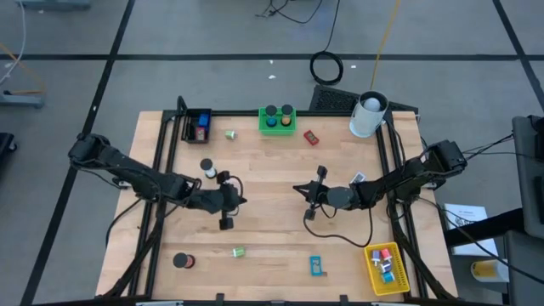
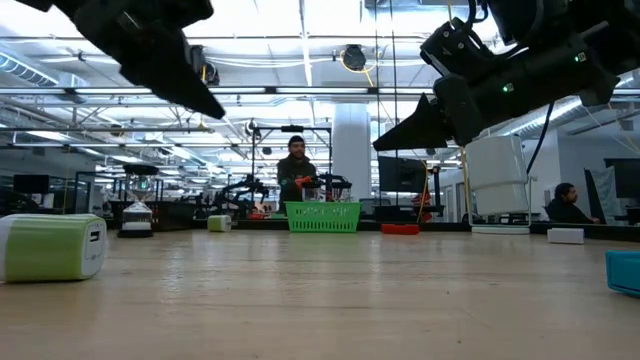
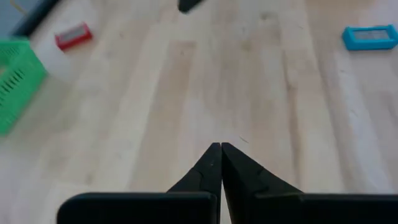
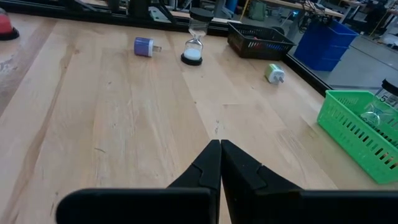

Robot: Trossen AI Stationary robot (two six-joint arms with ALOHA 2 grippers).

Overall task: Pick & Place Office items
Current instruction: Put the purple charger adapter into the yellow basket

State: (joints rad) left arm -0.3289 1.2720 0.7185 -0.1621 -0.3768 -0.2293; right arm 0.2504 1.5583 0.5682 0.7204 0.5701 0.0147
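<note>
Left gripper point(image 1: 241, 201) has fingers pressed together, empty, hovering over the middle of the table point(image 1: 272, 255). Right gripper point(image 1: 299, 189) also closed, empty, tip facing the left one across bare wood at table centre; both tips near each other but apart.

Office items are scattered: red block point(image 1: 311, 137) near the far edge between the green bin point(image 1: 277, 126) and the white cylinder point(image 1: 368, 116); cyan block point(image 1: 316, 266) near the near edge, right of centre; green item point(image 1: 239, 252) near the near edge; black roll point(image 1: 183, 260) toward the near left corner; small green piece point(image 1: 231, 133) by the far edge beside the black bin point(image 1: 196, 127); hourglass-like item point(image 1: 206, 167) just behind the left gripper. Yellow bin point(image 1: 388, 268) sits at the near right corner with pieces in it.
</note>
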